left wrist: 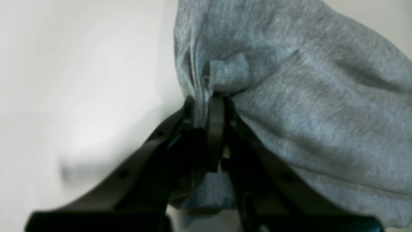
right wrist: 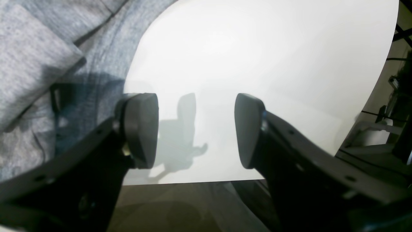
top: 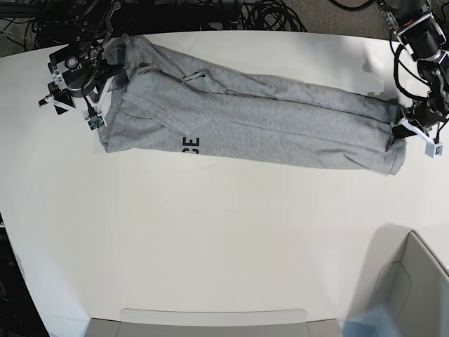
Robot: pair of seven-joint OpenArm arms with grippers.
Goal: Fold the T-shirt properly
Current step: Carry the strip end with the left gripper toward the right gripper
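My left gripper point(left wrist: 204, 108) is pinched down on the T-shirt point(top: 252, 123) — in the left wrist view the two black fingers point(left wrist: 216, 129) stand nearly together with a bunched fold of heather-grey cloth squeezed between them, and the rest of the fabric billows off to the right of the jaws. From the base view that grip sits at the shirt's end nearest the worktop's right edge, where the cloth gathers into a rounded, rumpled lump.

My right gripper point(right wrist: 196, 129) stands wide, nothing between its pads point(right wrist: 141, 129); bare white worktop point(right wrist: 257, 64) and my own shadow show through the gap. The grey cloth lies just beside my left-hand pad in the right wrist view, with a folded edge further up in that corner. In the base view this gripper is at the shirt's other end, close to the worktop's far left corner.

The T-shirt itself lies stretched in a long, narrow band across the far half of the worktop, running from the far left corner toward the right edge, with a few black block letters point(top: 190, 146) peeking out along its near edge.
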